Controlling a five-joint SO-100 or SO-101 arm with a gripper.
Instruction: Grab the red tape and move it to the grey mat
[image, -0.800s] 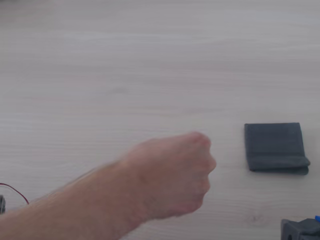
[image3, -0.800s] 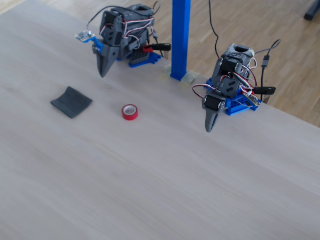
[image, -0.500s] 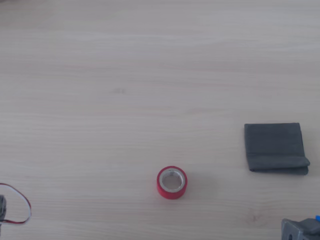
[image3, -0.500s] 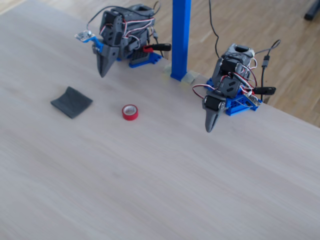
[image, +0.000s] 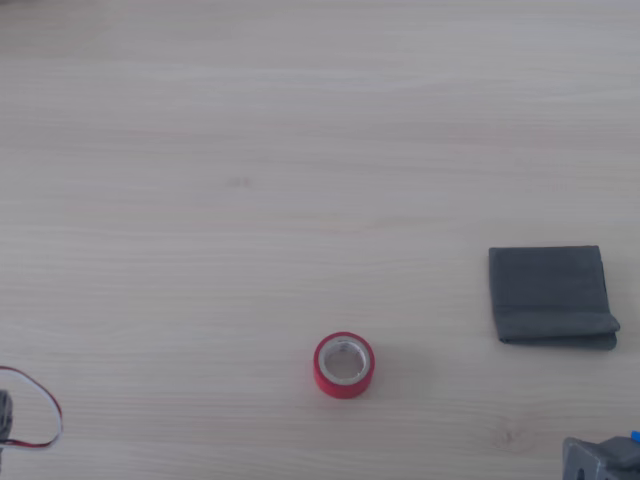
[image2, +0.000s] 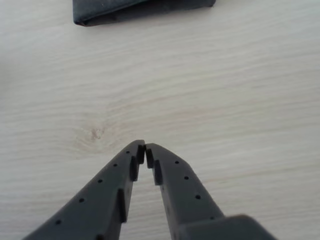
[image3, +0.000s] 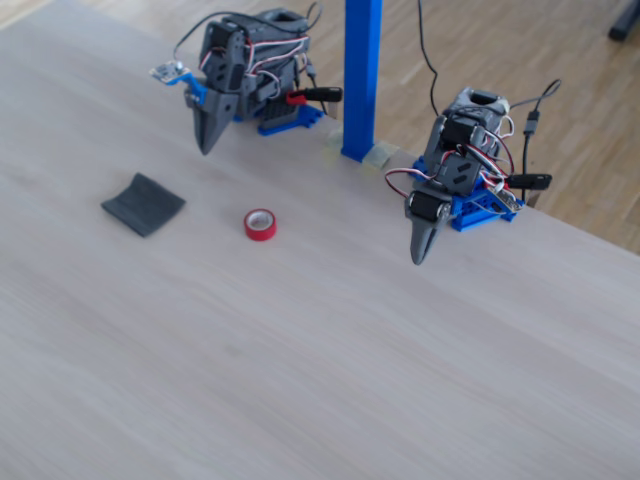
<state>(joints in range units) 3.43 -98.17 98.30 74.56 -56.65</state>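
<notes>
The red tape lies flat on the pale wooden table, whitish core ring up; it also shows in the fixed view. The grey mat lies flat to its right in the other view, and to its left in the fixed view. In the wrist view only the mat's near edge shows at the top, and the tape is out of view. My gripper is shut and empty, its tips together above bare table short of the mat. In the fixed view it hangs pointing down behind the mat.
A second arm stands at the right of the fixed view, pointing down at the table. A blue post rises between the two arm bases. A thin red wire loop lies at the bottom left of the other view.
</notes>
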